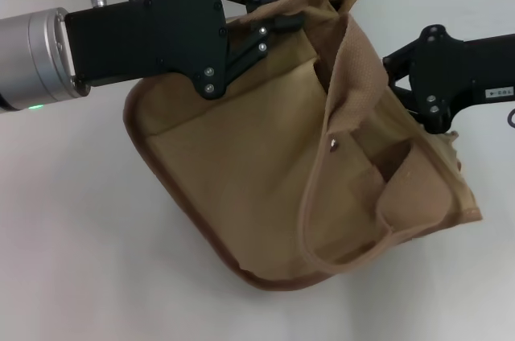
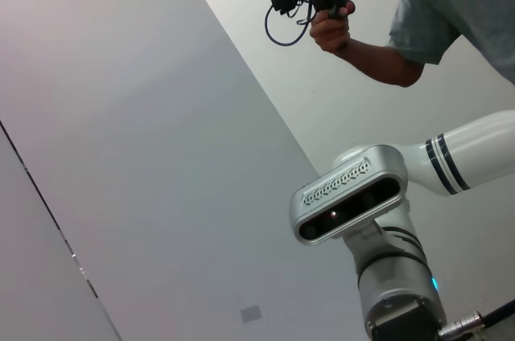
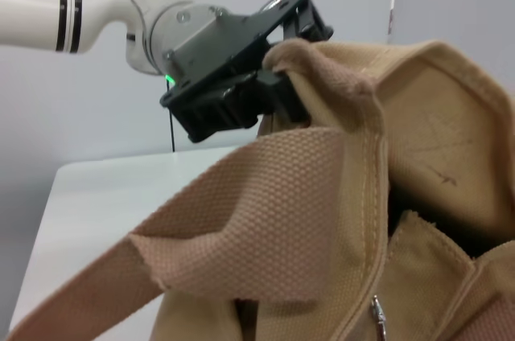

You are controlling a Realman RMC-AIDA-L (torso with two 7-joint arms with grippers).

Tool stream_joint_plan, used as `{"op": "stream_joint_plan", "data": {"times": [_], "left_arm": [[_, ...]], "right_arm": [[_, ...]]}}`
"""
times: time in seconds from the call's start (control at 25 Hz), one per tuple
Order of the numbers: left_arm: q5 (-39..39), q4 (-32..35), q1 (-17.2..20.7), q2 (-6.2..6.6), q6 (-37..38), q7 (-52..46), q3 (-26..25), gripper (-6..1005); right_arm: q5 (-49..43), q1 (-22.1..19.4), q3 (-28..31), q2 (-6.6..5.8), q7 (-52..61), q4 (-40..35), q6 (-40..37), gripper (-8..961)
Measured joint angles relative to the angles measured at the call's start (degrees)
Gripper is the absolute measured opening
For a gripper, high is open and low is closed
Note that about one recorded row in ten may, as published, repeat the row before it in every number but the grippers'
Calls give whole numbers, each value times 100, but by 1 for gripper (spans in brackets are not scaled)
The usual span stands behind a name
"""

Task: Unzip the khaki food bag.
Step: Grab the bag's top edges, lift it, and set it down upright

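Between the two grippers, the khaki food bag [image 1: 265, 172] was pinched at its far top edge by the left gripper [image 1: 282, 15]; the right gripper's [image 1: 402, 76] grip could not be told.

Black grippers on silver and white arms

The left gripper [image 1: 278, 19] is matte black plate linkage studded with silver screws behind the fingers, joined to a silver cylindrical wrist with a green light and a grey cable plug. The right gripper [image 1: 402, 76] is black too, with a small white label. The white arm tube [image 3: 48, 15] carries dark bands.
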Motion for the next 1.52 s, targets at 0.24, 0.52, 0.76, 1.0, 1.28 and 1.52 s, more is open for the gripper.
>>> {"op": "stream_joint_plan", "data": {"times": [0.24,0.52,0.76,1.0,1.28,1.52], "left_arm": [[-6,0,3,0,-8,0,-3,93],[-50,0,3,9,-22,7,-3,93],[-54,0,8,10,-27,9,-23,93],[-70,-4,9,2,-27,9,-66,93],[-72,-8,-2,0,9,15,-45,93],[-72,-9,-22,3,28,25,-10,93]], "right_arm": [[37,-56,330,-2,-46,-22,-275,4],[42,-132,606,1,-81,-38,-485,4],[45,-187,871,-6,-98,-88,-686,2],[25,-294,1265,-6,-228,-98,-991,3],[73,-252,1512,-30,-268,236,-1041,28],[-25,189,1413,-36,-179,652,-860,49]]}}
